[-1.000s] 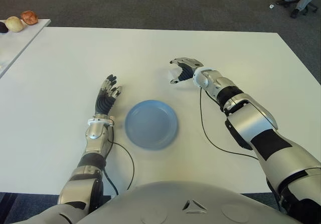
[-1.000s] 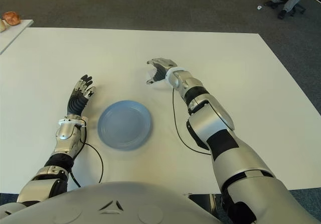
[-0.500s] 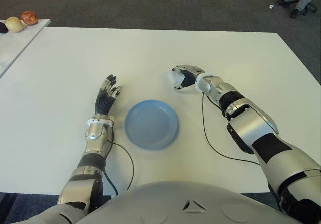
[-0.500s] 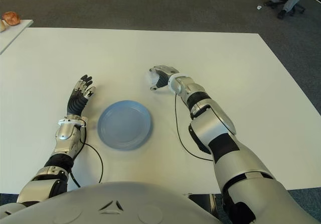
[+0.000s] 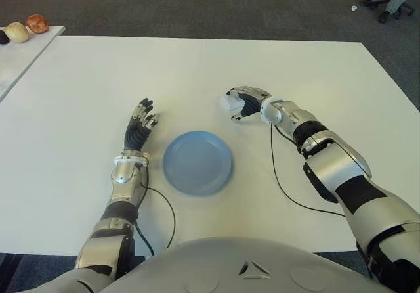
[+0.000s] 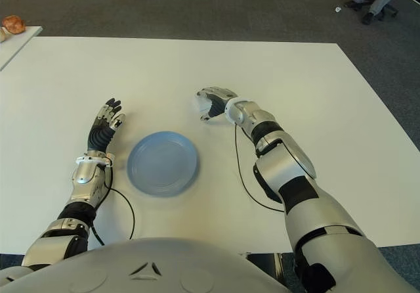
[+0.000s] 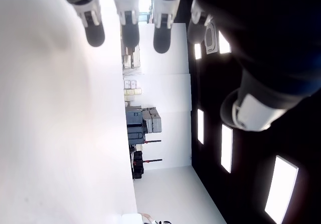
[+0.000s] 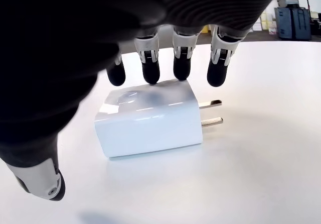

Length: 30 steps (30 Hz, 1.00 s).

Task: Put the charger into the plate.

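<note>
The right hand point(image 5: 244, 101) is arching over the white charger point(image 8: 150, 117), which is lying on the surface point(image 5: 197, 69) beyond the blue plate point(image 5: 197, 162); its fingers point(image 8: 150, 68) are touching the far edge, not yet gripping. The smooth block could slip sideways as they close. The left hand point(image 5: 139, 125) is showing left of the plate, fingers spread and empty.

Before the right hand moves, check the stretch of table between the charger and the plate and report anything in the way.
Nothing visible blocks it. The charger lies on the table under the right hand, whose fingers arch over it. Only bare tabletop separates it from the blue plate. The left hand shows left of the plate, fingers spread.
</note>
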Tool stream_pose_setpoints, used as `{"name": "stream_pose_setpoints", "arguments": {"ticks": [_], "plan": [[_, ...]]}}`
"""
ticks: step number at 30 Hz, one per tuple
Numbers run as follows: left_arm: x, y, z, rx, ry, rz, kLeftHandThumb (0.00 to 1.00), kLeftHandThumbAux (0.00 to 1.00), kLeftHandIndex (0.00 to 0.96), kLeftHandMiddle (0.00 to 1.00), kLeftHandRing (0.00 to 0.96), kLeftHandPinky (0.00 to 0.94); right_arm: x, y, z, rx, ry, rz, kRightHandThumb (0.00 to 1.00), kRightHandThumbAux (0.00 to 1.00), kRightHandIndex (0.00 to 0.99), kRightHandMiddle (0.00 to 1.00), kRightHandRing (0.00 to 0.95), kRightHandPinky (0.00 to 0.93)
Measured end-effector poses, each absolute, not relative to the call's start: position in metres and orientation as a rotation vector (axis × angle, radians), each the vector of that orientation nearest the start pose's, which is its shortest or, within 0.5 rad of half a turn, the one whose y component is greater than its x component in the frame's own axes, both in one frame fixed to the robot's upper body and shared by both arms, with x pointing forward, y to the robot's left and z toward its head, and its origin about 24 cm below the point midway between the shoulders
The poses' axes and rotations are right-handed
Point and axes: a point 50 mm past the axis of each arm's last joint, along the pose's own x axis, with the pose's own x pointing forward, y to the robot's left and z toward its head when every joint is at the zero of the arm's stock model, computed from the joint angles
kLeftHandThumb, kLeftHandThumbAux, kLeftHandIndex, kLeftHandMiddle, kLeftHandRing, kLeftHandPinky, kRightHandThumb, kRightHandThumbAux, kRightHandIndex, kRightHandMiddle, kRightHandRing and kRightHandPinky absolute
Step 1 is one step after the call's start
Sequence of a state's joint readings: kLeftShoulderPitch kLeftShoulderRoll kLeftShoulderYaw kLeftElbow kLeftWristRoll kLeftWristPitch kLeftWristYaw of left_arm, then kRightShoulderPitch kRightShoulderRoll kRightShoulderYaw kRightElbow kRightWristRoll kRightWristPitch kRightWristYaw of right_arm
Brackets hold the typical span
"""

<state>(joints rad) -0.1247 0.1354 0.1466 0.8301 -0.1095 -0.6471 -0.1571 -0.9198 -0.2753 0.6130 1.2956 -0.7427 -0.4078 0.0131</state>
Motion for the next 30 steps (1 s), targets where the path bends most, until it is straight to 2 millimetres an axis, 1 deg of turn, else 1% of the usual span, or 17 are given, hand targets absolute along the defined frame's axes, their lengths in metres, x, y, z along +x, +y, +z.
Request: {"name": "stream_pose_setpoints", "arguments": {"ticks": [10, 16, 23, 30], "plan": [[0.236, 0.21, -0.041, 0.025, 0.043, 0.04, 0.0, 0.565, 0.073, 0.108, 0.087, 0.081, 0.368, -0.128, 0.04, -1.41, 0.027, 0.712, 0.0, 0.595, 0.0, 0.001, 0.001, 0.039], [0.236, 0.21, -0.041, 0.026, 0.042, 0.039, 0.0, 0.561, 0.071, 0.103, 0.082, 0.075, 0.368, -0.134, 0.041, -1.394, 0.029, 0.72, 0.0, 0.583, 0.0, 0.023, 0.02, 0.062], [0.236, 0.21, -0.041, 0.027, 0.043, 0.038, 0.0, 0.554, 0.074, 0.099, 0.078, 0.076, 0.365, -0.147, 0.042, -1.402, 0.025, 0.737, 0.0, 0.566, 0.0, 0.048, 0.049, 0.092], [0.236, 0.21, -0.041, 0.028, 0.043, 0.037, 0.0, 0.551, 0.074, 0.104, 0.081, 0.07, 0.36, -0.165, 0.046, -1.424, 0.007, 0.784, 0.0, 0.55, 0.0, 0.055, 0.062, 0.092]]}}
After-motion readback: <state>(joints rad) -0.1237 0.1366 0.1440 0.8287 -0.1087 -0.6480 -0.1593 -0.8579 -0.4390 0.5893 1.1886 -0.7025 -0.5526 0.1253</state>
